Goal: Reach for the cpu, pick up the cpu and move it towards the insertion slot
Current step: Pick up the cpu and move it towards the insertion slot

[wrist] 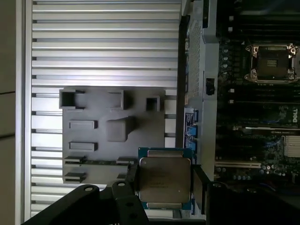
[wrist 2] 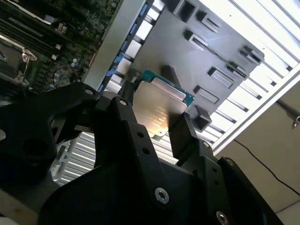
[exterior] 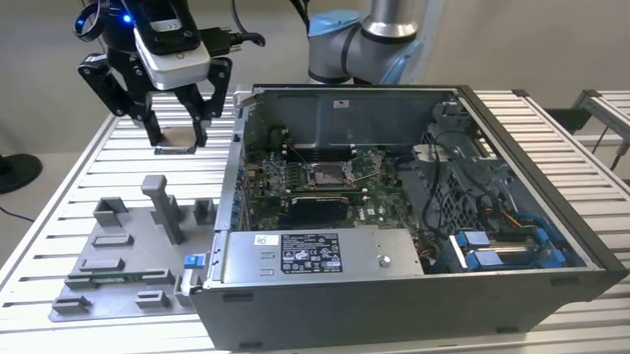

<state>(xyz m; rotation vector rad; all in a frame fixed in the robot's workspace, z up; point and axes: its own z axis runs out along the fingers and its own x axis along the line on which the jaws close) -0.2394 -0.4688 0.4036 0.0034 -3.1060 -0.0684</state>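
Note:
My gripper (exterior: 178, 138) is shut on the cpu (exterior: 180, 137), a thin square chip with a pale metal face. It hangs in the air above the slatted table, to the exterior view's left of the open computer case (exterior: 394, 313). In both wrist views the cpu (wrist: 164, 180) (wrist 2: 157, 105) sits flat between the two black fingers (wrist: 199, 187), its green edge showing. The insertion slot (exterior: 330, 174), a shiny square socket with a dark centre, lies on the green board inside the case, well apart from the chip. The slot (wrist: 272, 63) appears in the first wrist view too.
A grey fixture plate (exterior: 128, 254) with upright blocks and pockets lies on the slatted aluminium table (exterior: 59, 192) below the gripper. The case walls (exterior: 239, 147) stand between chip and socket. Cables, blue connectors and a drive bay (exterior: 492, 251) fill the case's right side. The arm base (exterior: 364, 44) stands behind.

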